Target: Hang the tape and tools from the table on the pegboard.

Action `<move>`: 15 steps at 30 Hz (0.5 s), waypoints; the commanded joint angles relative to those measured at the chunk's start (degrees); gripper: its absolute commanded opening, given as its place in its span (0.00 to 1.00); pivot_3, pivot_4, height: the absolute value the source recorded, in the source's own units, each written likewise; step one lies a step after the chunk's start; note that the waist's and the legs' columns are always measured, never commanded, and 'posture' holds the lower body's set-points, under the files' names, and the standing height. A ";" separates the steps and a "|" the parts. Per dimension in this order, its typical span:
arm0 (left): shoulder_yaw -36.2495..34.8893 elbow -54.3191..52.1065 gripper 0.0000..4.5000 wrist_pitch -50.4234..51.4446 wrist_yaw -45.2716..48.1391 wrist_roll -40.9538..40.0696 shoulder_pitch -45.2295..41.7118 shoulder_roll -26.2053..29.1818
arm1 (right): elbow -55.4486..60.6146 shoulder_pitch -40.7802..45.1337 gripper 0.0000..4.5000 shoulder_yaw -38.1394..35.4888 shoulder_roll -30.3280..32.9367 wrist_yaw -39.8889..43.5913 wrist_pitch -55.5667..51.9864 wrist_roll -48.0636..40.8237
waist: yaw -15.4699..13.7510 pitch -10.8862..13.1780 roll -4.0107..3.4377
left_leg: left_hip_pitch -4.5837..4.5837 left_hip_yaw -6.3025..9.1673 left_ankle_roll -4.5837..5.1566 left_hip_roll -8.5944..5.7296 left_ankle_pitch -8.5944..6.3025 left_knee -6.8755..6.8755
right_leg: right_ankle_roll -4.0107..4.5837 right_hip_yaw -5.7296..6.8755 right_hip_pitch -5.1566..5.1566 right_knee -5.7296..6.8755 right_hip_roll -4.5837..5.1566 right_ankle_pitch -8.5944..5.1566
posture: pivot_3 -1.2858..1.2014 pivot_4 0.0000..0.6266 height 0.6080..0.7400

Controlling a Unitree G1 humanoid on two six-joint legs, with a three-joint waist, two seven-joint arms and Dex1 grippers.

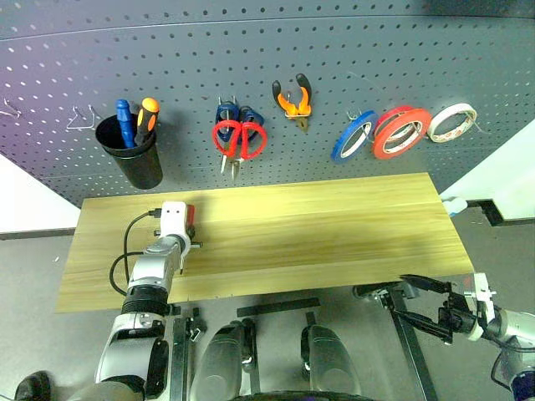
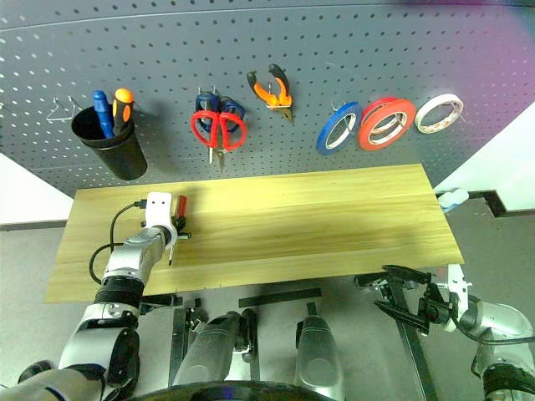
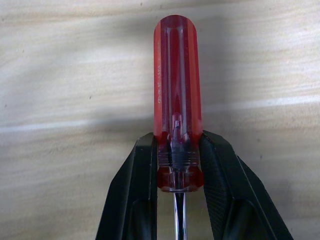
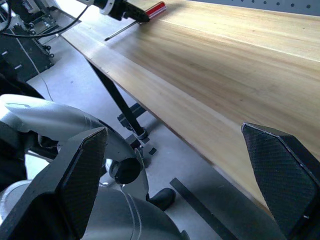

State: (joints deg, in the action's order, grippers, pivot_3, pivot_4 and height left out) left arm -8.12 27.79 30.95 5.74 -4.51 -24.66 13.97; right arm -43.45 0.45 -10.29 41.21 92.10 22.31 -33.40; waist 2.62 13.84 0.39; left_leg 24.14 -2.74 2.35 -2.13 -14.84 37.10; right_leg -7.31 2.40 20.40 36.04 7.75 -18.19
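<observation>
1. Left end effector [image 3: 179,165] clamps the red-handled screwdriver [image 3: 177,95] on the worktop [image 1: 334,225] (near its left end).
2. Lift straight, shaft level, toward the pegboard [image 1: 251,50].
3. Right end effector [image 4: 180,180] gapes, empty.

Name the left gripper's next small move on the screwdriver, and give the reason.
Probably a short lift straight up off the table. In the left wrist view the left gripper has its fingers pressed against both sides of the screwdriver at the base of its red handle, so the grasp looks made. The tool lies flat on the wood, and the pegboard stands beyond it.
</observation>
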 commanded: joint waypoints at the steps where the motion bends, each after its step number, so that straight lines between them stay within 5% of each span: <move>1: -0.26 -4.30 0.19 3.14 0.01 -0.59 3.43 -0.18 | -2.63 1.58 1.00 0.56 0.53 0.40 1.27 -0.54 | -0.01 0.00 0.00 | 0.00 0.00 -0.07 0.00 0.04 0.00 | 0.00 0.01 -0.01 0.00 0.00 0.00 | 0.45 0.41 1.00; 15: 3.61 -29.43 0.19 3.86 4.32 0.53 16.26 1.55 | -3.32 7.49 1.00 2.39 0.03 0.40 -2.04 -6.97 | -0.22 -0.04 -0.04 | 0.06 -0.05 -0.37 0.00 0.18 0.02 | -0.06 0.18 -0.10 -0.01 0.03 0.03 | 0.46 0.31 1.00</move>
State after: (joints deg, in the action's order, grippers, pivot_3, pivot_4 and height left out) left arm -4.90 1.76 35.49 9.88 -4.31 -8.97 14.71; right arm -47.40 8.32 -8.02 41.04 92.11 20.77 -38.03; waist 2.39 13.80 0.35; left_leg 24.20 -2.78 1.98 -2.14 -14.66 37.11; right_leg -7.36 2.62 20.28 36.03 7.78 -18.15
